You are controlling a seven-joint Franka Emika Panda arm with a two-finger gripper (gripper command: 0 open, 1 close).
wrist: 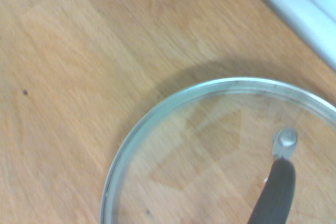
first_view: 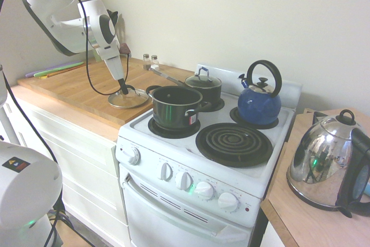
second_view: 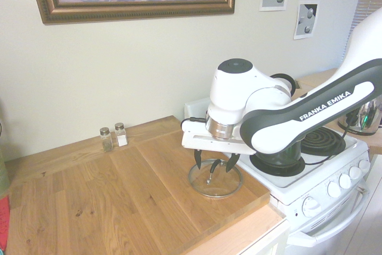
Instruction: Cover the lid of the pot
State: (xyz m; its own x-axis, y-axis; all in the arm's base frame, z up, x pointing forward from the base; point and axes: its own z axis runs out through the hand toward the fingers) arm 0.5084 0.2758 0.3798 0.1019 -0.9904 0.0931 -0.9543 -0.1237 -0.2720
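Lid [second_view: 215, 178] lying flat on wooden tabletop [second_view: 89, 201] beside stove. Claw [second_view: 213, 162] hovering directly over its black handle, fingers spread, gripping nothing. Pot [first_view: 176, 107] sitting uncovered on front burner.

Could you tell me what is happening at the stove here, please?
A white robot arm holds its claw open, pointing down right above the glass lid, which lies flat on the wooden counter beside the stove. The fingers straddle the lid's black handle; nothing is gripped yet. The open black pot waits uncovered on the front burner nearest the counter.
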